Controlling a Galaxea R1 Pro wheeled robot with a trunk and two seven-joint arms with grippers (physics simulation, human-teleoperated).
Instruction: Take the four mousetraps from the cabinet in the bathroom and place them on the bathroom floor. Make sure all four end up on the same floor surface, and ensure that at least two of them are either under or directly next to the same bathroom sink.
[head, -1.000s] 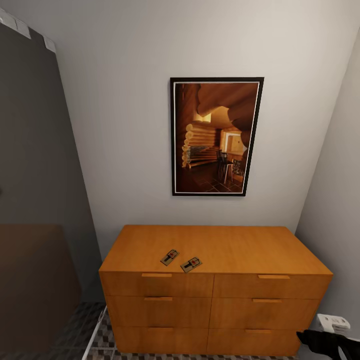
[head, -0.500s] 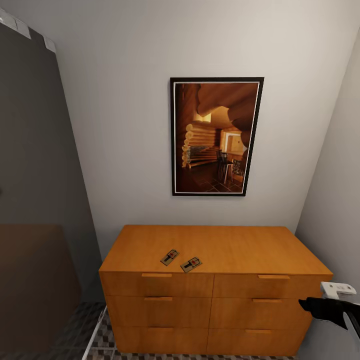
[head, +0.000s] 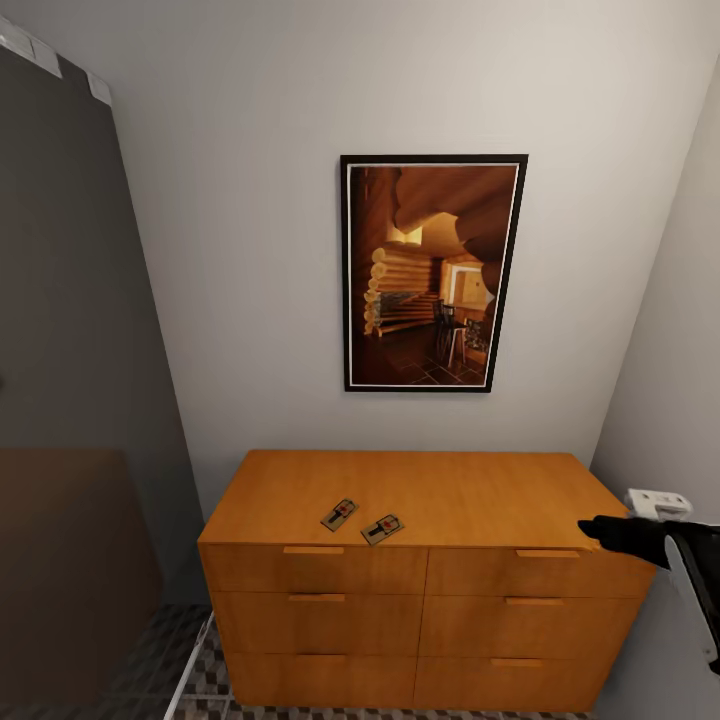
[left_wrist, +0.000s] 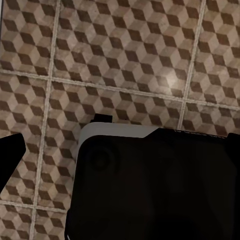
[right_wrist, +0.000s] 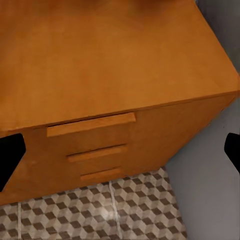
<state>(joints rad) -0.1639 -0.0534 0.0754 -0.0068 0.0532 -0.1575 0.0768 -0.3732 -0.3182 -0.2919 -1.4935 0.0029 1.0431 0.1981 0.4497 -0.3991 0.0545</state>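
Observation:
Two mousetraps (head: 339, 514) (head: 382, 528), small brown boards with a red spot, lie side by side on the front left of the cabinet (head: 450, 495) top. My right gripper (head: 592, 530) hovers open at the cabinet's front right corner, level with its top and far to the right of the traps. Its wrist view looks down on the cabinet top (right_wrist: 110, 55), with black fingertips (right_wrist: 10, 160) spread wide. My left gripper's fingertip (left_wrist: 10, 155) hangs above the bathroom floor (left_wrist: 120, 55), open with nothing held. The sink is out of view.
A framed picture (head: 432, 272) hangs on the wall above the cabinet. A grey wall (head: 680, 400) closes in on the right and a dark panel (head: 70, 350) on the left. Cube-patterned floor (head: 205, 685) shows below the drawers.
My right gripper has risen from the lower right corner to the height of the cabinet top and shifted slightly left. The mousetraps and the camera have not moved.

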